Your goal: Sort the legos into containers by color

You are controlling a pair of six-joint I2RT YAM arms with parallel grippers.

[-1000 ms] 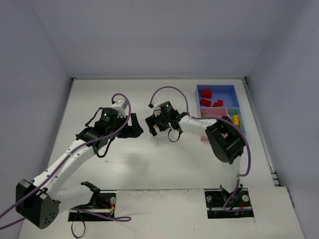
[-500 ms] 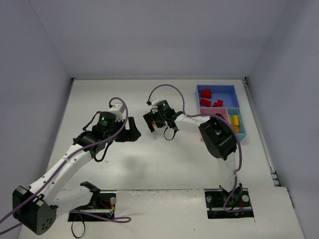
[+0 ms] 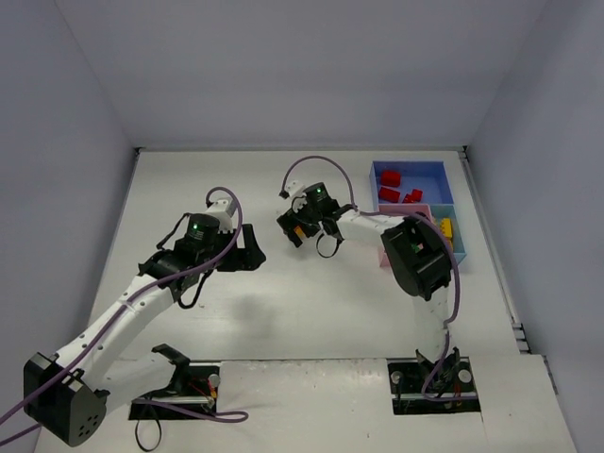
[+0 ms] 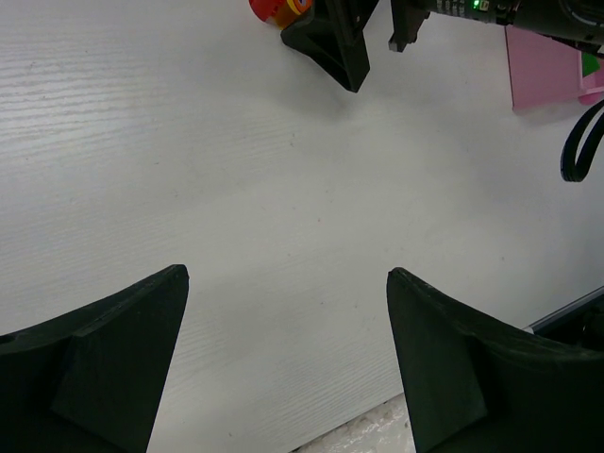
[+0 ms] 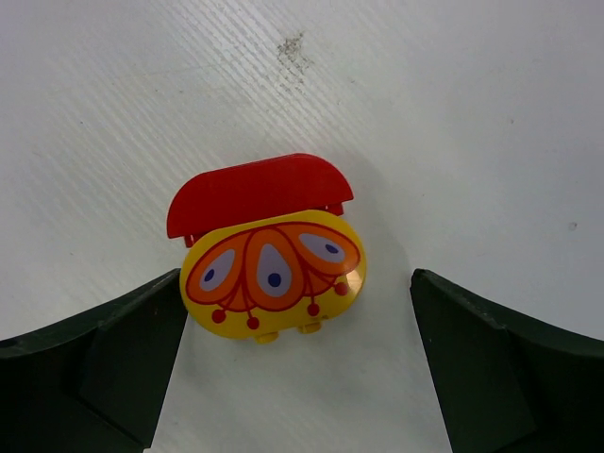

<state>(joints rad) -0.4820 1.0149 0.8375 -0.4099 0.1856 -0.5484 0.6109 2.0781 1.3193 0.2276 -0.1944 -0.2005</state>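
Around the middle of the bench, a little toward the far edge, a rounded yellow plastic lego (image 5: pixel 269 269) with an orange printed pattern and a red curved part is lying flat on the white tabletop (image 5: pixel 453 113). It's framed right between the spread fingers of the right gripper (image 5: pixel 294 316). Nothing is pinched yet: a gap can be seen on only the right side of the piece, so the step in hand looks like the line-up before a grasp. The left gripper (image 4: pixel 288 363) is held nearby, toward the left edge, also spread wide with nothing in it.

Over at the far right corner the joined plastic tray is found. Red bricks (image 3: pixel 390 177) are sitting in the large blue compartment (image 3: pixel 434 181) and a yellow brick (image 3: pixel 446 227) in the small light-blue compartment (image 3: pixel 460 243). Something green (image 4: pixel 590 64) is glimpsed in the pink compartment (image 4: pixel 543 66). No other loose bricks can be made out, so the sort seems close to done.

Next move, as far as can be judged: the fingers need to be closed on the piece's two rounded ends without it being nudged away. Then it has to be carried to that corner. With yellow and red both on it, the right compartment is a toss-up; the yellow one would be guessed.
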